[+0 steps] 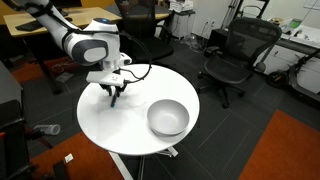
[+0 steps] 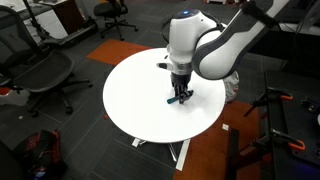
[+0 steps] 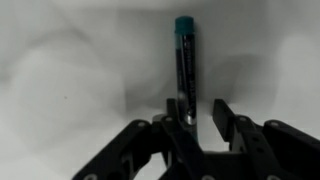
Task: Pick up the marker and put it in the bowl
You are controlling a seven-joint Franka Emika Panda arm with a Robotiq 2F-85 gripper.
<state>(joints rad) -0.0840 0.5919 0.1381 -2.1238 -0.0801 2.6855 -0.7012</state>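
Wrist view: the marker point(image 3: 184, 70) lies flat on the white desk point(image 3: 60, 60), teal cap pointing away. Its near end sits between the 2 fingers of the gripper point(image 3: 202, 110), close to one and clear of the other. The jaws are partly open and hold nothing. The bowl point(image 1: 168, 118) stands well apart. Closing this near the end, off-centre, could pivot the marker or let it slip out on the lift.

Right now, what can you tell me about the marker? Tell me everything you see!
The marker is a thin, dark stick with a teal end, plastic-looking and a bit shiny. It lies on the white table, pointing straight away from the camera in the wrist view. Its near end sits between the open fingers, with a gap showing on one side.
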